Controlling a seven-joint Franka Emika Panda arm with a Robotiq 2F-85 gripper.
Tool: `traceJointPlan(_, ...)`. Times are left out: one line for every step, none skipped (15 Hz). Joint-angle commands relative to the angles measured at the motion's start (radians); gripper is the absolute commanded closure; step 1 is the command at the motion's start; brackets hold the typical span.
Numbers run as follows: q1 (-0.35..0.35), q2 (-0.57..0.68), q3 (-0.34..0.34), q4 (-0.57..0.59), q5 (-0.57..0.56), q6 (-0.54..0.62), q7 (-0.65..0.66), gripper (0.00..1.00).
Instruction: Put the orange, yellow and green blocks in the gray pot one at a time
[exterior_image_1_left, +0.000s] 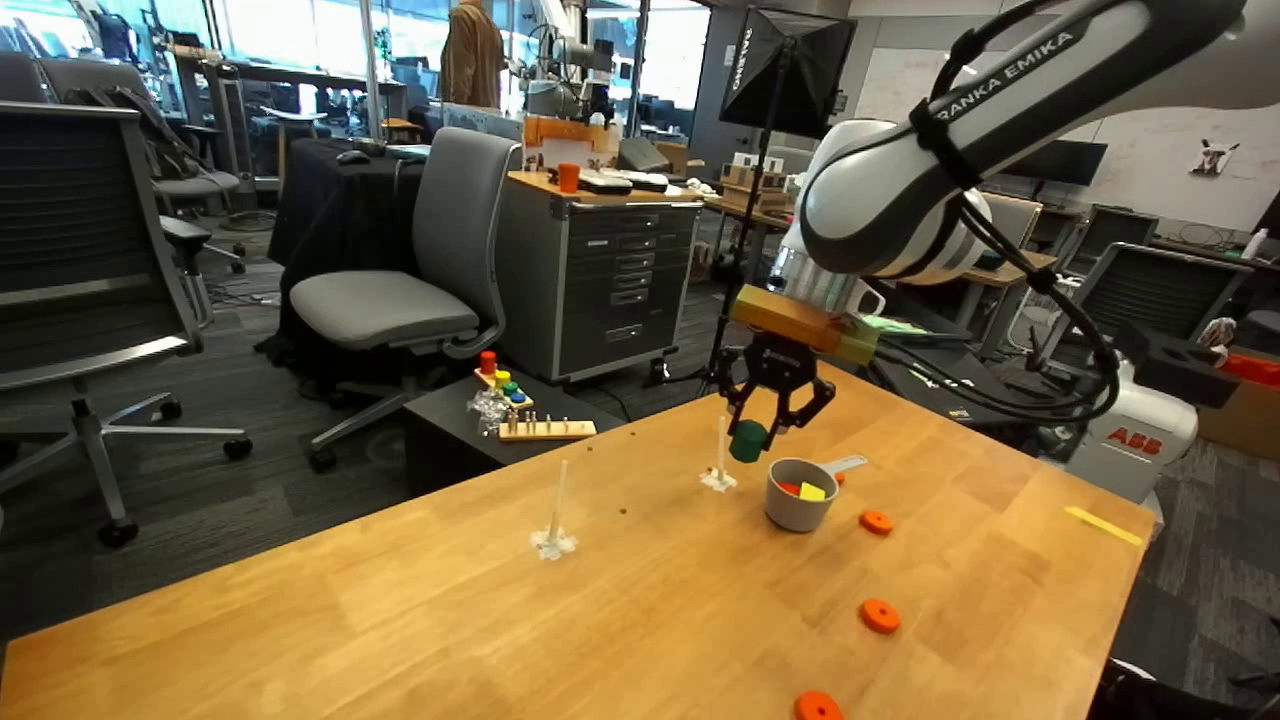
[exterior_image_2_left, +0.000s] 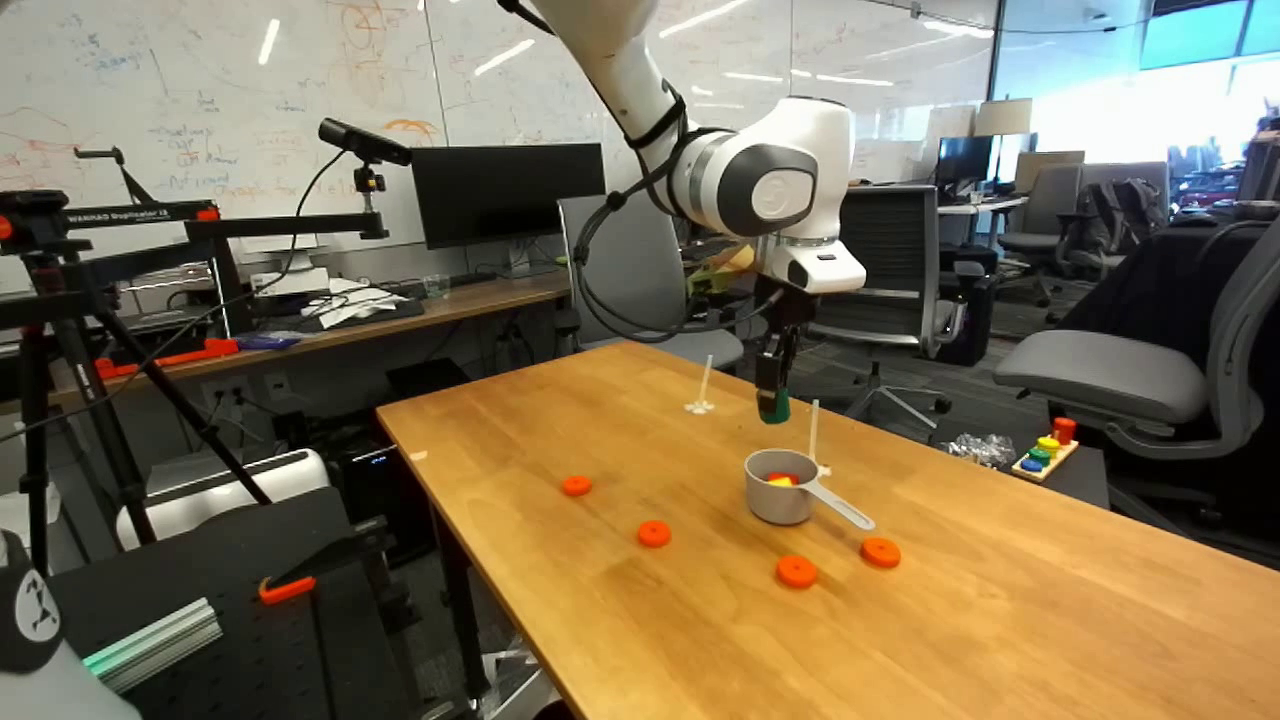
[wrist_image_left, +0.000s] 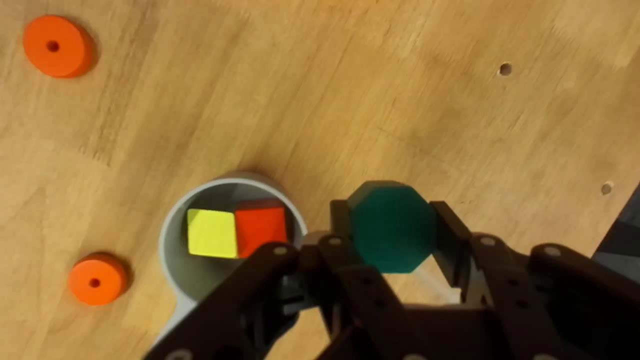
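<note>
You hold the dark green, many-sided block (exterior_image_1_left: 748, 441) above the pale wooden tabletop (exterior_image_1_left: 450, 620), the jaws of the black two-fingered gripper (wrist_image_left: 391, 218) clamped on opposite sides of it. The block is near the small gray cup-like pot (exterior_image_2_left: 775, 508), to one side of the pot's mouth in your wrist view. Inside the pot, the yellow cube (wrist_image_left: 212, 233) and the red-orange cube (wrist_image_left: 261, 227) sit side by side, touching.

Your wrist view looks down on both, though part of the gripper covers a corner of the red-orange cube and a stretch of the rim; in both exterior views the pot's wall hides their lower parts. The pot's gray handle (wrist_image_left: 172, 317) runs out of the wrist view's lower edge, while both exterior views show its full length. In an exterior view, a dark finger (exterior_image_2_left: 768, 382) screens much of the green block from you.

Of the flat orange discs (exterior_image_2_left: 654, 534) on the tabletop, your wrist view takes in two and an exterior view four. Two thin white rods (exterior_image_1_left: 558, 498) stand on the tabletop in both exterior views. In an exterior view you also find an orange cup (exterior_image_1_left: 568, 178) on a dark gray drawer cabinet (exterior_image_1_left: 632, 300), its contents hidden.
</note>
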Motion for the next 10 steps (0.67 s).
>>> traceJointPlan(-0.019,-0.1,0.0,-0.17,0.036,0.086,0.005,0.8)
traceJointPlan(-0.023,-0.113,-0.002,-0.196,0.04,0.1,0.006,0.8)
traceJointPlan(-0.028,-0.127,-0.003,-0.222,0.044,0.112,0.007,0.8)
traceJointPlan(-0.032,-0.139,-0.005,-0.243,0.047,0.124,0.008,0.8)
traceJointPlan(-0.036,-0.15,-0.005,-0.265,0.052,0.135,0.008,0.8)
traceJointPlan(-0.042,-0.16,-0.005,-0.282,0.059,0.143,0.006,0.8)
traceJointPlan(-0.048,-0.169,-0.003,-0.3,0.066,0.151,0.002,0.81)
traceJointPlan(-0.055,-0.175,-0.001,-0.313,0.073,0.156,-0.002,0.81)
traceJointPlan(-0.066,-0.183,0.006,-0.326,0.091,0.158,-0.006,0.32)
traceJointPlan(-0.071,-0.188,0.006,-0.335,0.096,0.16,-0.011,0.32)
